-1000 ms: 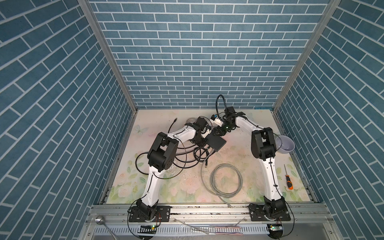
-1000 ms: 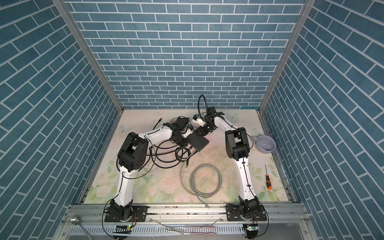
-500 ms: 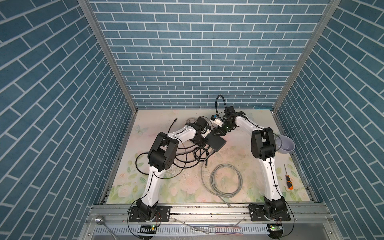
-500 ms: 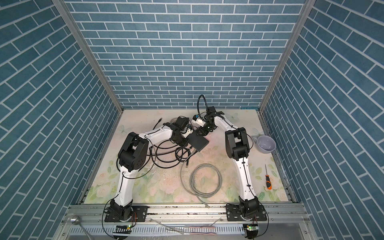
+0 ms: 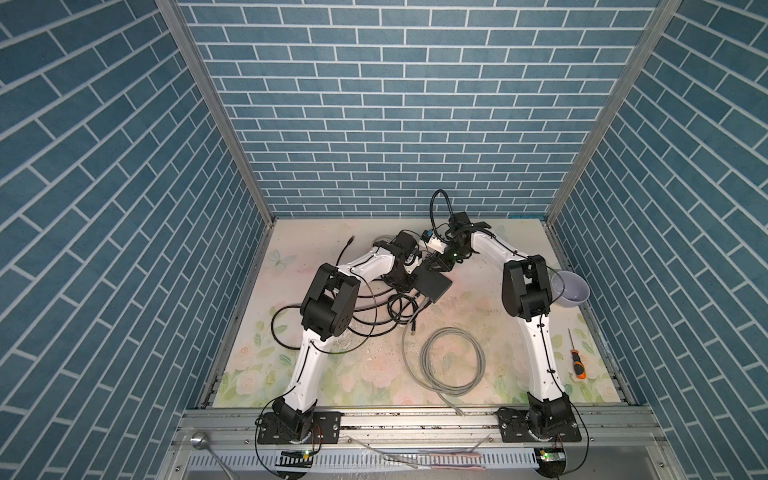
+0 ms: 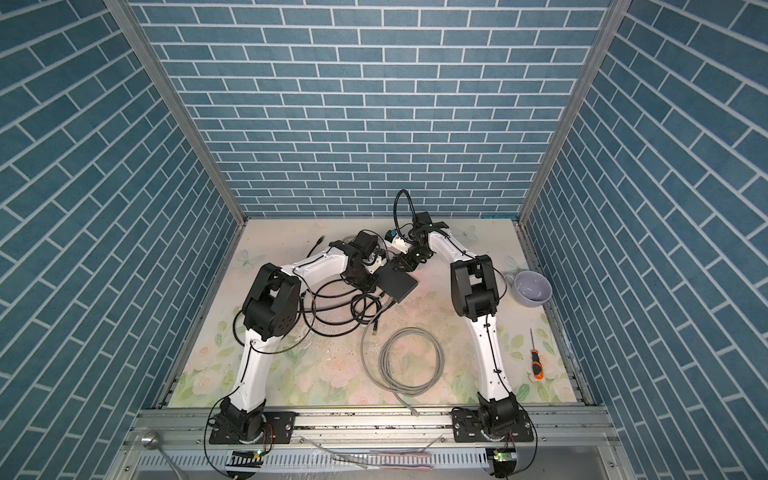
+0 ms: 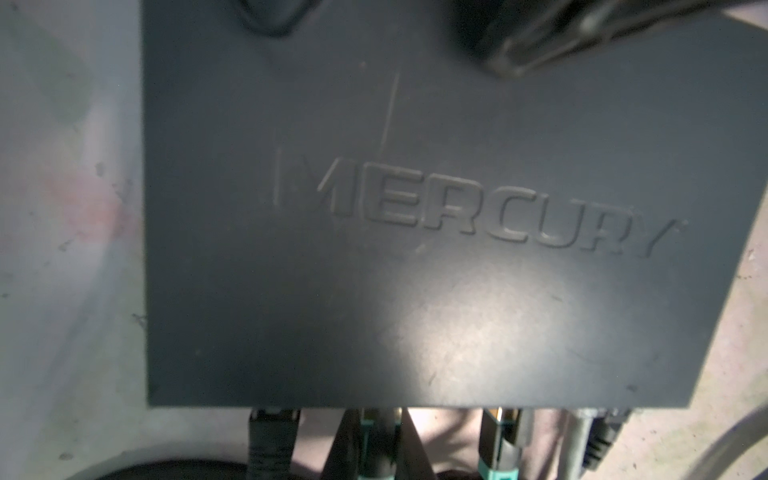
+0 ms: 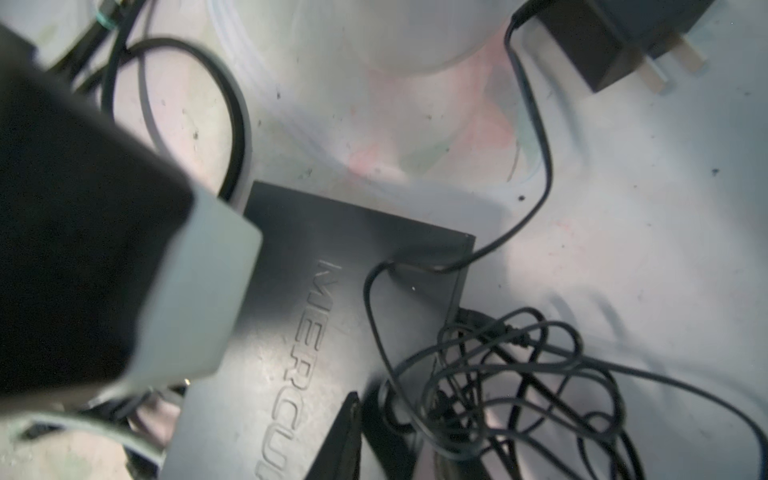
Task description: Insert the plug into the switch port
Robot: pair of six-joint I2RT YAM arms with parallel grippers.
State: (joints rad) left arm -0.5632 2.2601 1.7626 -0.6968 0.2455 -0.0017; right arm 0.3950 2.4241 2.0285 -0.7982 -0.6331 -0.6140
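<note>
The switch (image 5: 433, 283) (image 6: 397, 284) is a flat black box lying on the floral mat between both arms; the left wrist view is filled by its top (image 7: 415, 249). My left gripper (image 7: 378, 415) (image 5: 409, 286) is shut on a teal-banded plug (image 7: 378, 440), whose front end meets the switch's port edge. My right gripper (image 5: 436, 264) sits at the switch's far corner. In the right wrist view only one finger (image 8: 345, 432) shows, lying over the switch top (image 8: 353, 257); a tangle of thin black cord (image 8: 519, 374) hides the rest.
Other plugs (image 7: 272, 432) (image 7: 498, 440) sit along the same port edge. A black power adapter (image 8: 615, 41) lies beyond the switch. Black cables (image 5: 374, 311) loop near the left arm. A grey cable coil (image 5: 453, 361), a screwdriver (image 5: 577, 365) and a lavender cup (image 5: 571, 289) lie nearer and to the right.
</note>
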